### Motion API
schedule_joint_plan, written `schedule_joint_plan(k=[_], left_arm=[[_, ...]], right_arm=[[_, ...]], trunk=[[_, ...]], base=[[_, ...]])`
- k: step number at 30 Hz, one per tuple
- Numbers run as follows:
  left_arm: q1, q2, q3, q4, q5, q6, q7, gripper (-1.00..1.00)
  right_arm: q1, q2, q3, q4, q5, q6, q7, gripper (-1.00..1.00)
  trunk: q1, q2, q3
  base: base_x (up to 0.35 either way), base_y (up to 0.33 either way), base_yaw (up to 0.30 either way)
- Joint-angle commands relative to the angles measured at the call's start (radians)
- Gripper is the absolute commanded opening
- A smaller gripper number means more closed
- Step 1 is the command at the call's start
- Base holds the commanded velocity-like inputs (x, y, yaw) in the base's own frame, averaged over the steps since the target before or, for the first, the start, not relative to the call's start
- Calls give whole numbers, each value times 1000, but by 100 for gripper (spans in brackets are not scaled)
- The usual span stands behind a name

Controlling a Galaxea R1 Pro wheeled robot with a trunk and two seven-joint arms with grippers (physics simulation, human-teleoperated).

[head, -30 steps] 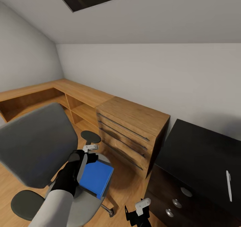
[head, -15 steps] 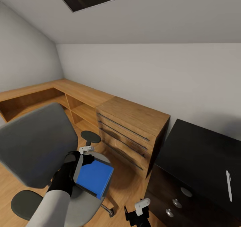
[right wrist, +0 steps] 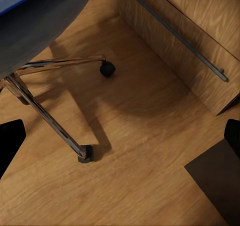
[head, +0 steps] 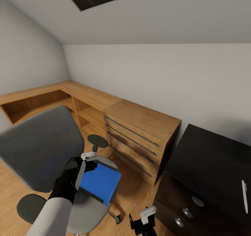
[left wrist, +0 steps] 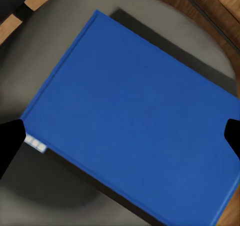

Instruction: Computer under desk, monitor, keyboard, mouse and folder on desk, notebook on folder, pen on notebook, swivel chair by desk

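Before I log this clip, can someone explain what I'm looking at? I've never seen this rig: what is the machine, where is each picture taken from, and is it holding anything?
This is a simulated two-armed robot on wheels, steered by a person. The large picture comes from a camera on its head, looking down over both arms. The other two come from cameras near each gripper, looking along its fingers.

The left gripper hangs over the blue folder, which lies flat on the seat of the grey swivel chair. In the left wrist view the folder sits between two spread black fingertips, so the gripper is open and holds nothing yet. The right gripper is low beside the black desk; its camera looks at the wooden floor and chair legs, fingers open. A wooden drawer cabinet stands between chair and desk.
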Motion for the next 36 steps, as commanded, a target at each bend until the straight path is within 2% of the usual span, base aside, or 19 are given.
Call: schedule_joint_plan(k=[1, 18, 36], left_arm=[[-1, -1, 3, -1, -7, 4, -3, 100], [-1, -2, 3, -2, -7, 8, -6, 100], [-1, -4, 1, -6, -5, 8, -6, 100]], right_arm=[[-1, 0, 9, 0, -4, -2, -7, 100], [-1, 0, 9, 1, -3, -2, -7, 100], [-1, -3, 7, 1, -3, -5, -7, 100]], trunk=[[0, -1, -1], [0, -1, -1], [69, -127, -58]], base=[[0, 0, 9], [0, 0, 1], [0, 0, 0]])
